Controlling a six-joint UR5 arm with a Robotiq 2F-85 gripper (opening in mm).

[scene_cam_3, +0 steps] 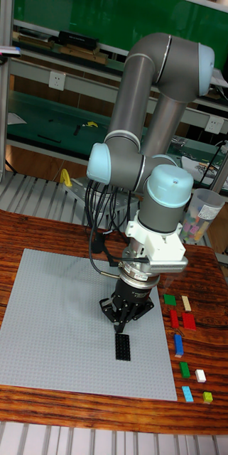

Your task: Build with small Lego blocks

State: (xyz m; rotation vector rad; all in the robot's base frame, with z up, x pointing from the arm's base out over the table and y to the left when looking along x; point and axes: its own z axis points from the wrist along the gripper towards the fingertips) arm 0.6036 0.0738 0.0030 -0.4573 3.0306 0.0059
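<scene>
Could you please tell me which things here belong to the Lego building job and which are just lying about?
Part of the job:
- gripper, its fingers at the black brick
- grey baseplate
- loose bricks right of the baseplate: green, red, blue, white
- clear cup of bricks

Lying about:
- tools on the green bench
- wall socket

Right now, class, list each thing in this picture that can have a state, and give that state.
gripper: pointing down, tips at the black brick; open or shut cannot be told
black brick: flat on the baseplate
grey baseplate: flat on the table
loose bricks: lying on the wooden table, unused
plastic cup: upright, holding bricks
</scene>
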